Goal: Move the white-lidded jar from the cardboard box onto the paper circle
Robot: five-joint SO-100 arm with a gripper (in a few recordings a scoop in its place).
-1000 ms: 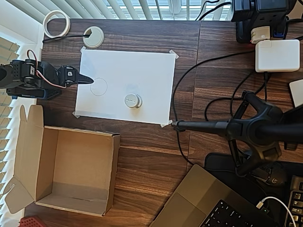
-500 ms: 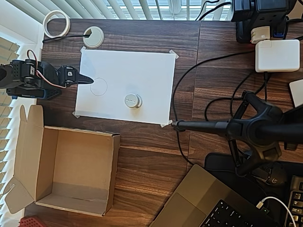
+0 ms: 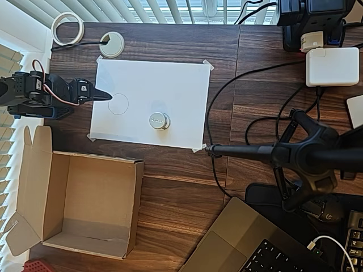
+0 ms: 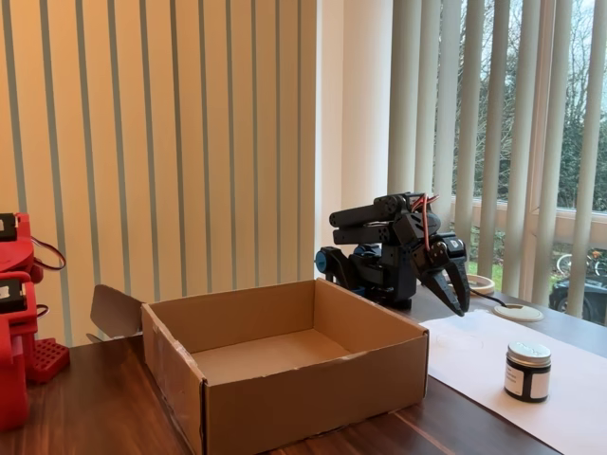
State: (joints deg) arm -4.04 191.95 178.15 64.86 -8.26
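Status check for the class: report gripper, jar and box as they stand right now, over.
Gripper shut, empty, tip at the paper's left edge beside the circle. Jar upright on the paper, right of the circle, outside it. Box empty. Nothing between jar and circle.

The overhead view looks straight down on the table (image 3: 181, 170); the fixed view stands low beside the cardboard box (image 4: 285, 370), facing the blinds. Both share box and paper sheet (image 3: 150, 102).

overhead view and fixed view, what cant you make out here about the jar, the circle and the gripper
- White-lidded jar: lid lettering too small in the overhead view; its label is unreadable in the fixed view.
- Paper circle: faint in the overhead view; whether the gripper tip touches the paper cannot be told.
- Gripper: jaws look closed, but too dark to confirm.
- Cardboard box: near wall hides part of the floor in the fixed view.
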